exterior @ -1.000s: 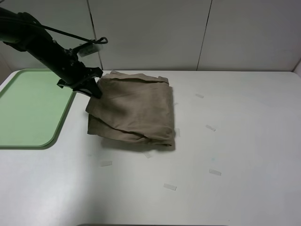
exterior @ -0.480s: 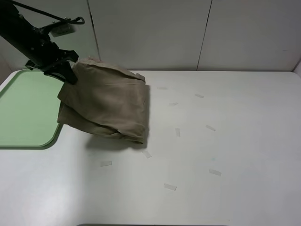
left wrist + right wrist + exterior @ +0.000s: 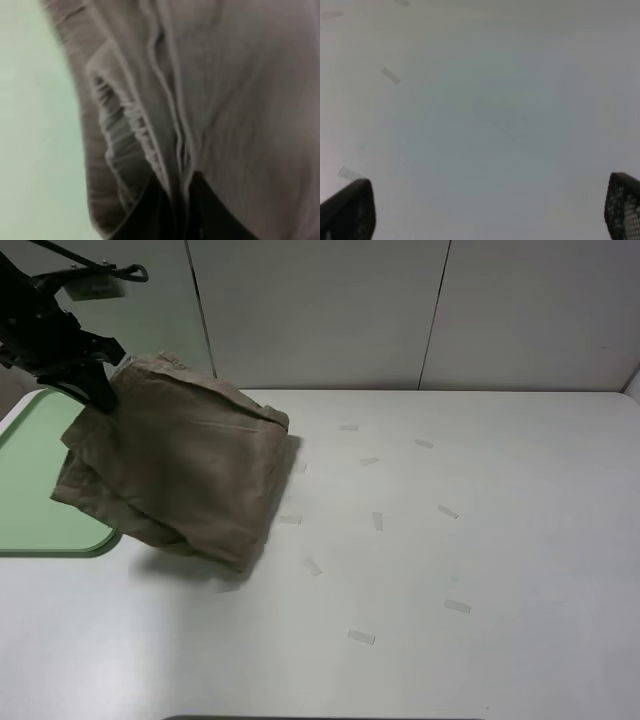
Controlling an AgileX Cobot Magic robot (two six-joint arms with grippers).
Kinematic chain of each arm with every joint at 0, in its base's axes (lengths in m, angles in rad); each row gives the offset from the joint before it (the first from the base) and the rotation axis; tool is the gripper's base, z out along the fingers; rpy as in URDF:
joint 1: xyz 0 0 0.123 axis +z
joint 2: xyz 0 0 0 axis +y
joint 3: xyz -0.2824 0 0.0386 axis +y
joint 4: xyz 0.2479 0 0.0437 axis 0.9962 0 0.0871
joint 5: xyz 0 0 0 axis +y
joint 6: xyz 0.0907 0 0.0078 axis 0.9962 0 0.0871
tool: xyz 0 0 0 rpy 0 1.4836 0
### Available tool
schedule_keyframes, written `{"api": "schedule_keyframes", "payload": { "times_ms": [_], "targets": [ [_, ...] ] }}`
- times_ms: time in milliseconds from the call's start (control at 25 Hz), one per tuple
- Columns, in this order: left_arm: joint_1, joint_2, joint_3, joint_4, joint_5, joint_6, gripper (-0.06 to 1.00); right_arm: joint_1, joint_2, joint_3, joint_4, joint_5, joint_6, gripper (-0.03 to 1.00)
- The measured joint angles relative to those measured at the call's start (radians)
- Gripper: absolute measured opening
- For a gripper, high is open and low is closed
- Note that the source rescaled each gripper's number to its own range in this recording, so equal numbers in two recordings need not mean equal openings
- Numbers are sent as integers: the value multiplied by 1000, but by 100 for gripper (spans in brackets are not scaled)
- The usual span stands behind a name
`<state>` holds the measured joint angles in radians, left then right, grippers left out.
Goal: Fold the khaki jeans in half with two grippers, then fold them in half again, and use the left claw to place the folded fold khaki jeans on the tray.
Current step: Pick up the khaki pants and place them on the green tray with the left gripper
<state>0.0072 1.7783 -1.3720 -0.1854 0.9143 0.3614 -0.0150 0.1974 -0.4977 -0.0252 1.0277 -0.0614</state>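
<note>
The folded khaki jeans (image 3: 175,475) are being held aloft, pinched in the closed left claw (image 3: 95,395), half over the mint-green tray (image 3: 30,500) at the left; lowering onto it is called for next.

White table (image 3: 500,570), matte and evenly lit, small strips of clear tape (image 3: 361,637) scattered across it, pale panelled wall (image 3: 320,310) behind, dark vertical seams between panels, soft light
</note>
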Motion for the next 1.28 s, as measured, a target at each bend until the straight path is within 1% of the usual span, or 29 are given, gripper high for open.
{"api": "schedule_keyframes", "payload": {
  "times_ms": [120, 200, 400, 600, 760, 880, 1120, 1280],
  "targets": [
    [15, -27, 0, 73, 18, -34, 8, 0, 0, 0, 0, 0, 0, 100],
    [23, -42, 0, 104, 22, -38, 8, 0, 0, 0, 0, 0, 0, 100],
    [39, -53, 0, 132, 31, -42, 8, 0, 0, 0, 0, 0, 0, 100],
    [42, -53, 0, 185, 26, -42, 8, 0, 0, 0, 0, 0, 0, 100],
    [42, -53, 0, 185, 20, -43, 8, 0, 0, 0, 0, 0, 0, 100],
    [44, -53, 0, 216, 18, -43, 8, 0, 0, 0, 0, 0, 0, 100],
    [110, -53, 0, 277, 4, -44, 8, 0, 0, 0, 0, 0, 0, 100],
    [162, -53, 0, 322, -26, -29, 8, 0, 0, 0, 0, 0, 0, 100]
  ]
}}
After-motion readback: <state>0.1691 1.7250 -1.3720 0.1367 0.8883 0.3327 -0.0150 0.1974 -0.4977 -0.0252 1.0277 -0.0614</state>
